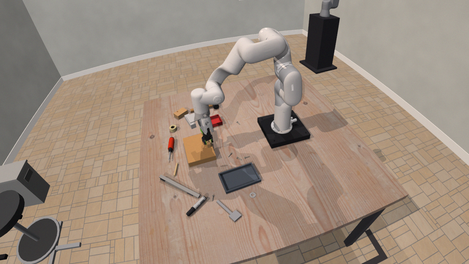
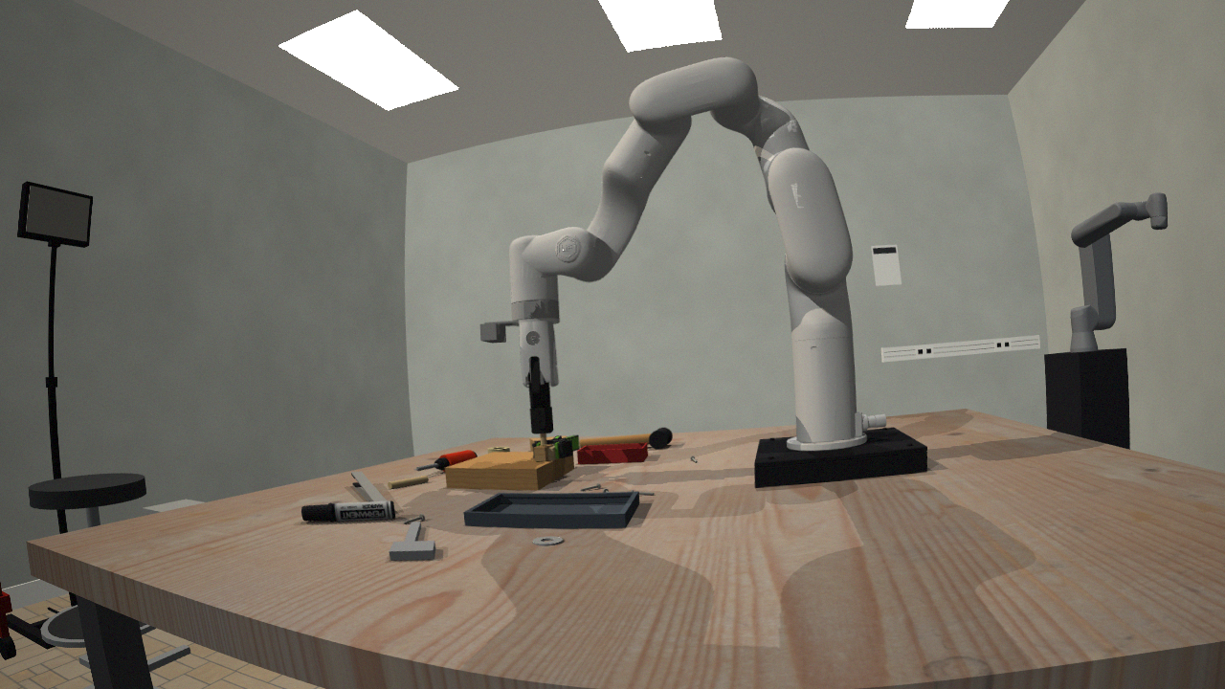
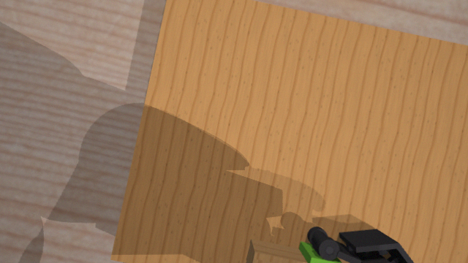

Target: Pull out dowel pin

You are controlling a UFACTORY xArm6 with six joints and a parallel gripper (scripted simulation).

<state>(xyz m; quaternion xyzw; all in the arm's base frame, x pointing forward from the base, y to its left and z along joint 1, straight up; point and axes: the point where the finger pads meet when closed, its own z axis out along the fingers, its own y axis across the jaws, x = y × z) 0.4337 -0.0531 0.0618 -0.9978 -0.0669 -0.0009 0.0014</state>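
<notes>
The orange bench board (image 1: 199, 150) lies left of the table's middle; it also shows in the side view (image 2: 505, 469) and fills the wrist view (image 3: 292, 109). At its far right corner sits the small wooden block (image 2: 545, 451), gripped by the green and black spring clamp (image 2: 563, 443) (image 3: 344, 248). My gripper (image 2: 539, 426) (image 1: 207, 138) points straight down over the block and is shut on the dowel pin (image 2: 541, 437), which stands upright. The pin's lower end is at the block's top. I cannot tell whether it is still in the hole. The bench stop is hidden behind the gripper.
A red tray (image 1: 216, 120) and a wood offcut (image 1: 180, 113) lie behind the board. A screwdriver (image 1: 170, 144), a tape roll (image 1: 172, 128) and a loose dowel (image 1: 175, 169) lie to its left. A dark tray (image 1: 239, 177), screws (image 1: 236, 157), a ruler (image 1: 179, 186) and a marker (image 1: 196, 206) lie in front.
</notes>
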